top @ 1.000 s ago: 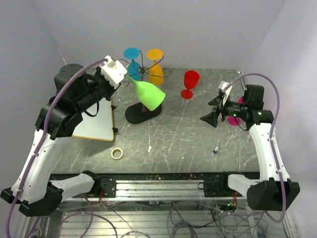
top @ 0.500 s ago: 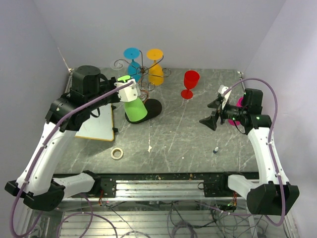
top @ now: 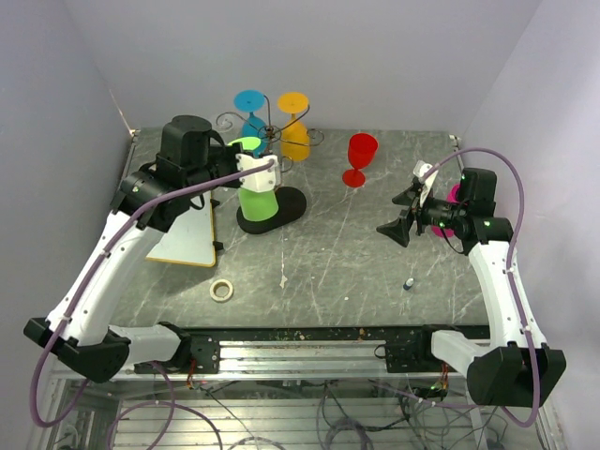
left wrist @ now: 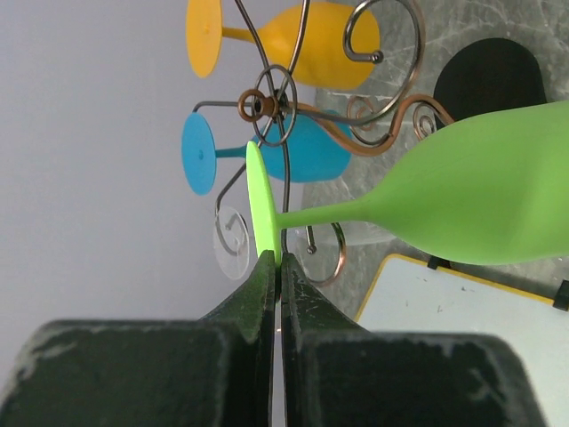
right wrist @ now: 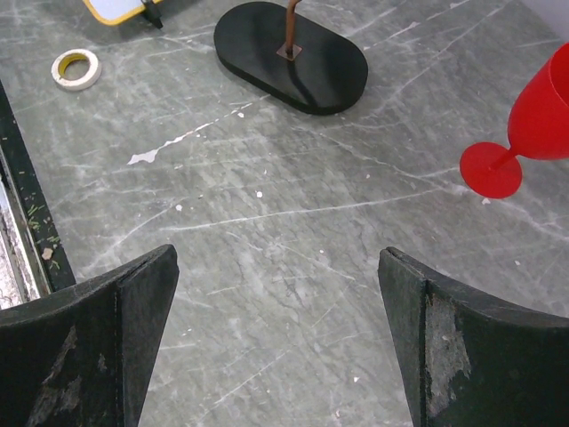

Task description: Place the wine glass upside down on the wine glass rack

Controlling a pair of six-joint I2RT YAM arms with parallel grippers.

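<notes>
The left pincer (left wrist: 276, 263) pinches the wine glass (left wrist: 480, 191) by its foot, bowl down, ready for the rack (left wrist: 271, 105). The right pincer (right wrist: 276, 267) is wide and empty.

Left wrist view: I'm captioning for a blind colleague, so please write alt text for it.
The left gripper pinches the foot rim of a lime green wine glass, close to a thin bronze wire rack with curled scroll arms. An orange wine glass and a blue wine glass hang on it.
</notes>
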